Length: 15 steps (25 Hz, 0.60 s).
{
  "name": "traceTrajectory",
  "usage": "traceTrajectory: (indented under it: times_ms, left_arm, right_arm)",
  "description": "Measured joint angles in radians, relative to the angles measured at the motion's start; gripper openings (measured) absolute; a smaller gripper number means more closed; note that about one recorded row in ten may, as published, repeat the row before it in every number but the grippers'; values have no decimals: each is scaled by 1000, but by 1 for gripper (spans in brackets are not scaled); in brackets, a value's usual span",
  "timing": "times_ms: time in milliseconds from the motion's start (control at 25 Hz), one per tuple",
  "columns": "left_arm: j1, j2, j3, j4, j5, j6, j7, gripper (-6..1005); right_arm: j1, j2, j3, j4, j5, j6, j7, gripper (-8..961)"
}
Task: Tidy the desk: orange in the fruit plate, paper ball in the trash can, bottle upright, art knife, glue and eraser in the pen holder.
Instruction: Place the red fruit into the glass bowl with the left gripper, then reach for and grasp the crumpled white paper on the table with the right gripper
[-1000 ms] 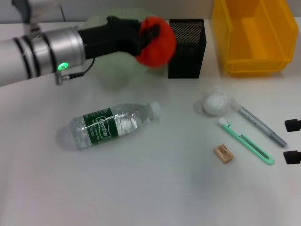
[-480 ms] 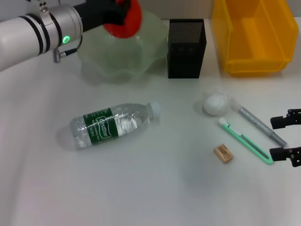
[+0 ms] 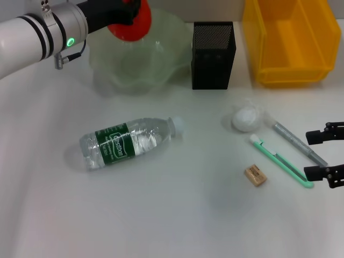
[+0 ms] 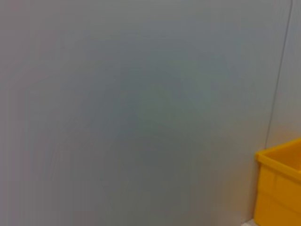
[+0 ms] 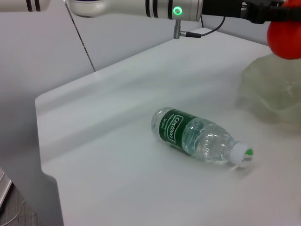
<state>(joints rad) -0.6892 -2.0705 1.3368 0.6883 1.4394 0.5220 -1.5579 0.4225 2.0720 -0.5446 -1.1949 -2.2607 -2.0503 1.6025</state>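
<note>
My left gripper (image 3: 128, 12) is shut on the orange (image 3: 135, 24) and holds it above the far left part of the translucent green fruit plate (image 3: 156, 64). The orange (image 5: 285, 35) and plate (image 5: 275, 92) also show in the right wrist view. The water bottle (image 3: 126, 142) lies on its side mid-table, cap to the right; it also shows in the right wrist view (image 5: 200, 138). The paper ball (image 3: 246, 118), grey glue stick (image 3: 298, 143), green art knife (image 3: 280, 160) and tan eraser (image 3: 255, 175) lie at the right. My right gripper (image 3: 324, 154) is open, at the near ends of the knife and glue.
The black mesh pen holder (image 3: 213, 54) stands right of the plate. A yellow bin (image 3: 293, 43) stands at the back right and shows in the left wrist view (image 4: 280, 188) against a grey wall. The table's left edge (image 5: 40, 141) shows in the right wrist view.
My left gripper has carried the orange left and back, from beside the pen holder to above the plate. My right gripper has come in from the right edge towards the knife and glue.
</note>
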Motion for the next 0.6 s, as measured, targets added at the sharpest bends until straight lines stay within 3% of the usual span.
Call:
traceTrajectory:
  times_ms: [360,600]
  left_arm:
    - [4,0,1,-1,1,-24,4,327]
    - [17,2,-6,0,1,-9,6,596]
  right_arm:
    - [-3,4,4,1,0,0,-14,837]
    - [1,4,1,10,4,5,-15,837]
